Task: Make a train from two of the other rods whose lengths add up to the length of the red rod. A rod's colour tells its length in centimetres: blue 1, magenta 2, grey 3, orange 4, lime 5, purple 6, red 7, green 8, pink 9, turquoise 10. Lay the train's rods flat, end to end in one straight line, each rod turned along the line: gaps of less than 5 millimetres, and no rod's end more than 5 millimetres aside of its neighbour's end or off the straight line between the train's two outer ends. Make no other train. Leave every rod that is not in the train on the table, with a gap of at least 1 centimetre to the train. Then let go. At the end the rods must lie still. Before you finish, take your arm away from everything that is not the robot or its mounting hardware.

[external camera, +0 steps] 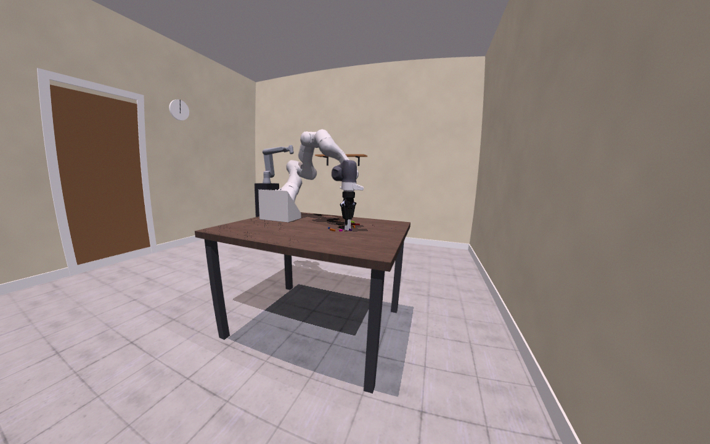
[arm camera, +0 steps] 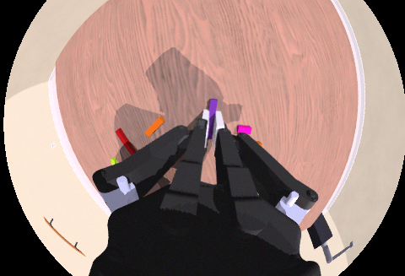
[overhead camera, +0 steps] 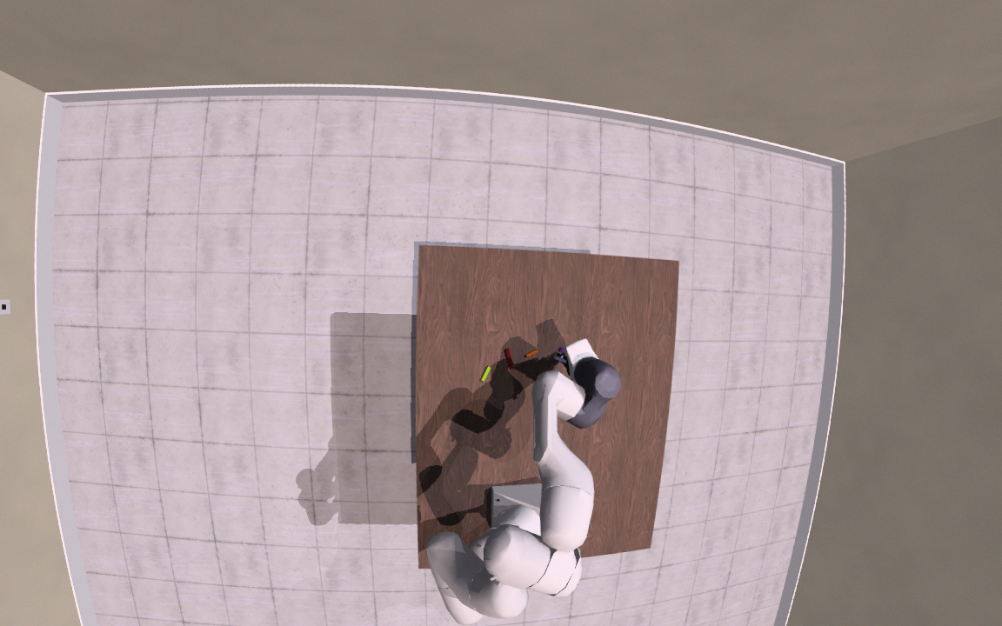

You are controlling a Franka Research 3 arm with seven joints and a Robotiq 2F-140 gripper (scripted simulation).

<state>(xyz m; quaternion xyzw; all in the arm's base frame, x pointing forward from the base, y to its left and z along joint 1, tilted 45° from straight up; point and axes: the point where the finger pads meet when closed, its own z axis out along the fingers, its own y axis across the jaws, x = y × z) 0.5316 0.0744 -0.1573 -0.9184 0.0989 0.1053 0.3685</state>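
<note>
My gripper point(arm camera: 211, 119) point(external camera: 349, 224) points straight down at the middle of the brown table, and its fingertips are at the table top. It is shut on the purple rod point(arm camera: 212, 113), which sticks out beyond the white finger pads. The purple rod also shows in the overhead view point(overhead camera: 560, 356). The orange rod point(arm camera: 154, 127) and the red rod point(arm camera: 126, 141) lie to the left of the fingers. The tip of the lime rod point(arm camera: 114, 161) shows further left. The magenta rod point(arm camera: 245, 129) lies just right of the fingers. In the overhead view the lime rod point(overhead camera: 485, 372), red rod point(overhead camera: 508, 357) and orange rod point(overhead camera: 531, 353) lie apart from each other.
A small orange piece point(arm camera: 259, 143) shows behind the right finger. The arm's white base box point(external camera: 276, 205) stands at the table's back corner, with a small grey arm point(external camera: 269, 163) behind it. The rods lie well away from the table edges.
</note>
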